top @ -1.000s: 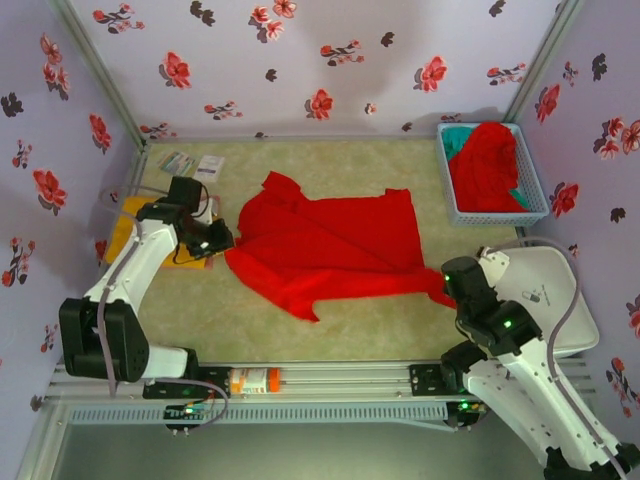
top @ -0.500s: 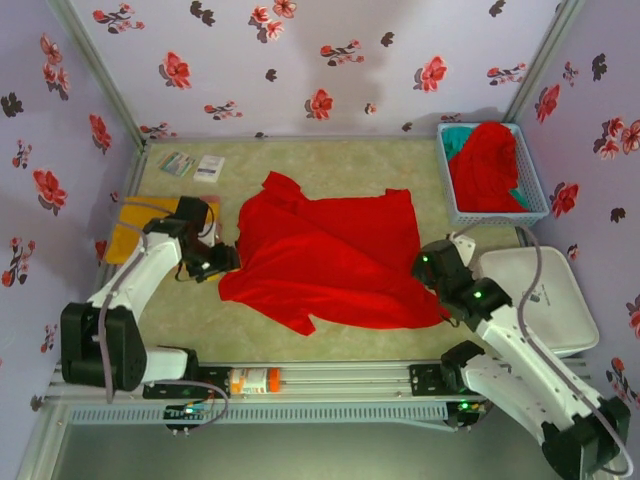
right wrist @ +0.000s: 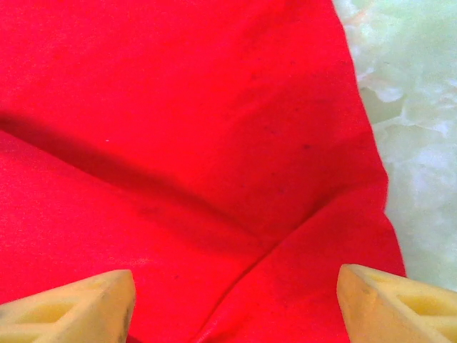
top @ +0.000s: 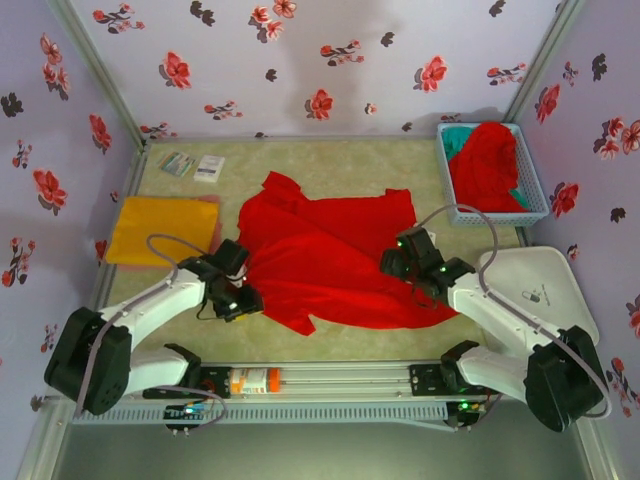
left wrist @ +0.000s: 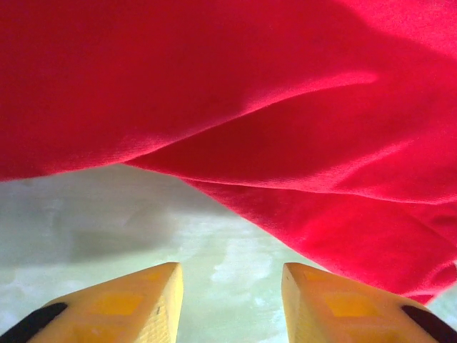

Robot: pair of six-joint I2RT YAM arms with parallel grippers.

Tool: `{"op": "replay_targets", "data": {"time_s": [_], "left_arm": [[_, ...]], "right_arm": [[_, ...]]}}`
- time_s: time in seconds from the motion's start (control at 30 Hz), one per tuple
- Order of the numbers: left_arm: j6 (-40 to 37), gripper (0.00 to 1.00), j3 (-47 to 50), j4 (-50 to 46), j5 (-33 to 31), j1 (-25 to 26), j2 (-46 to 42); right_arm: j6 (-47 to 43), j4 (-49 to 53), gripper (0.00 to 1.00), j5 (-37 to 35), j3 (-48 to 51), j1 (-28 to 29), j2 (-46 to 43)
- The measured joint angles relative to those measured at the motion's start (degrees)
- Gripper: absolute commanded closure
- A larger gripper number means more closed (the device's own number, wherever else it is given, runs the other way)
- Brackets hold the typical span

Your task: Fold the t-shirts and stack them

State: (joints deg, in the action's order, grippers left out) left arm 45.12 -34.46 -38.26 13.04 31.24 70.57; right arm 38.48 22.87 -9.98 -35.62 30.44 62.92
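A bright red t-shirt (top: pixel 330 255) lies spread and creased in the middle of the table. My left gripper (top: pixel 245 295) sits low at its near left edge. In the left wrist view its jaws (left wrist: pixel 232 286) stand open over bare table, with the red cloth (left wrist: pixel 285 143) just ahead. My right gripper (top: pixel 395 260) hovers over the shirt's right side. Its jaws (right wrist: pixel 235 293) are wide open above red cloth (right wrist: pixel 178 143), with nothing between them. An orange-yellow t-shirt (top: pixel 160 228) lies flat at the left. Red (top: pixel 488 165) and teal (top: pixel 458 138) t-shirts fill the basket.
The blue mesh basket (top: pixel 497 216) stands at the back right corner. A white board (top: pixel 540 290) lies at the right edge. Two small cards (top: pixel 195 165) lie at the back left. Flowered walls close in the table on three sides.
Both arms swung inward. The left gripper let go of the red shirt and came to its near left edge. The right gripper moved up-left onto the shirt. Both jaws opened.
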Motion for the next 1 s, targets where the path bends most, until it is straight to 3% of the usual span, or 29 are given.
{"op": "replay_targets", "data": {"time_s": [0.27, 0.57, 0.87, 1.0], "left_arm": [[4.11, 0.55, 0.57, 6.12, -2.60, 0.66, 1.49], [5.40, 0.64, -1.77, 8.68, -4.20, 3.30, 7.02], [4.63, 0.94, -6.14, 4.94, -8.41, 7.82, 11.30], [3.45, 0.98, -7.63, -0.48, -10.05, 8.15, 10.25]], "right_arm": [[0.09, -2.14, 0.26, 1.14, 0.00, 0.15, 0.04], [0.74, -2.91, 0.26, 1.25, 0.04, 0.33, 0.04], [1.11, -3.74, 0.26, 1.22, 0.17, 0.33, 0.04], [1.88, -4.59, 0.34, 0.55, 0.61, 0.33, 1.84]]}}
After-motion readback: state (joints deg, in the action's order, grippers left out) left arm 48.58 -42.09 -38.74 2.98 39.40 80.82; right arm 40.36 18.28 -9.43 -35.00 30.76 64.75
